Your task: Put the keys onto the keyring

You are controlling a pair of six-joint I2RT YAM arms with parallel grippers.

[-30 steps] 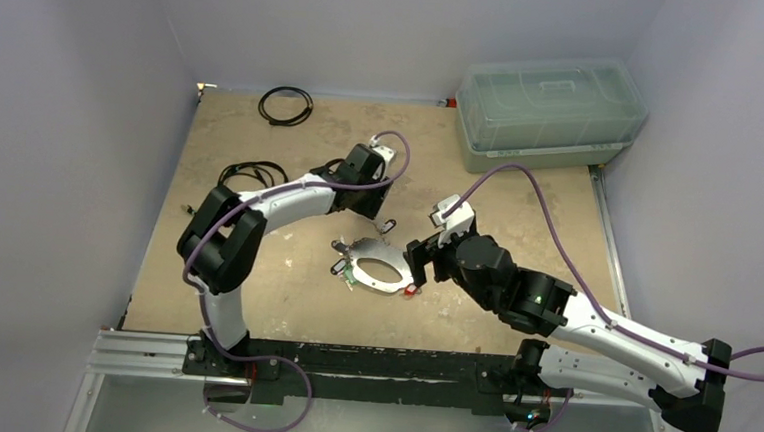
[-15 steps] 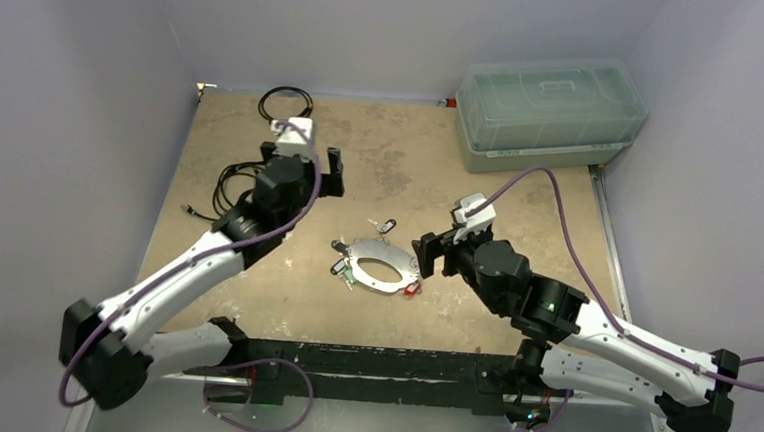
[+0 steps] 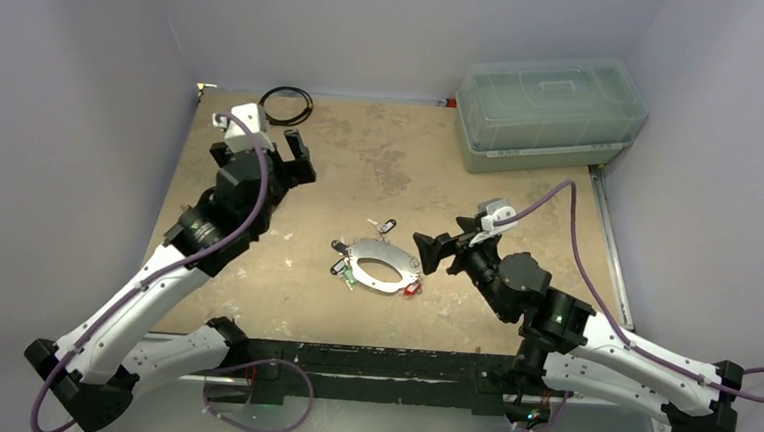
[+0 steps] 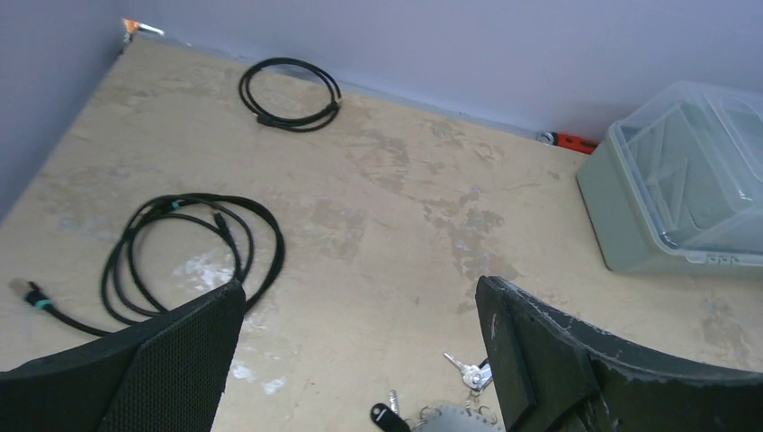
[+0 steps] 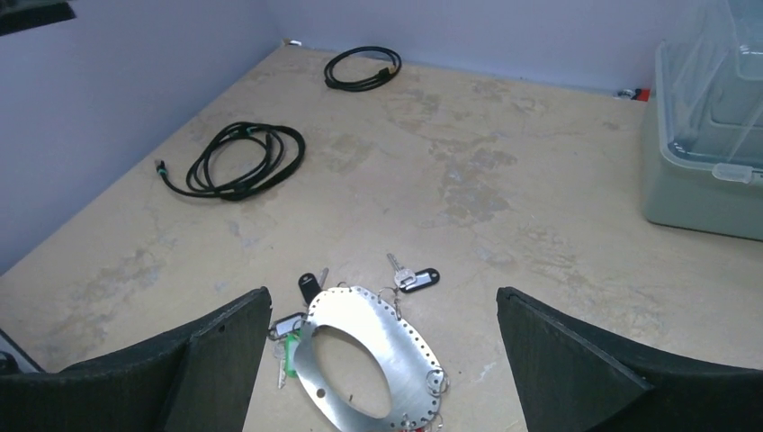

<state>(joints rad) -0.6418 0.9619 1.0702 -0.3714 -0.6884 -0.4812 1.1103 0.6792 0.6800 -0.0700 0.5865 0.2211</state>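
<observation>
The keyring [image 3: 395,280] [image 5: 405,350], a flat silver oval plate with holes round its rim, lies flat on the tan table. Several keys lie against its rim: a black-tagged one [image 3: 386,224] [image 5: 416,279] [image 4: 463,369] at the far side, another black tag [image 5: 309,286] [image 4: 389,417], a green one [image 5: 288,351] and a red one [image 3: 412,290]. My right gripper [image 3: 436,251] [image 5: 382,301] is open just right of the ring, holding nothing. My left gripper [image 3: 296,161] [image 4: 360,297] is open and empty, raised well to the rear left of the ring.
A grey box with a clear lid [image 3: 550,111] [image 4: 693,189] [image 5: 711,171] stands at the back right. A thin black cable loop [image 3: 286,105] [image 4: 290,94] lies at the back. A black coiled cord [image 5: 290,155] lies left, under my left arm.
My left arm has swung away from the keyring to the rear left and its jaws have opened wide. My right gripper has drawn back slightly to the right and opened a little more.
</observation>
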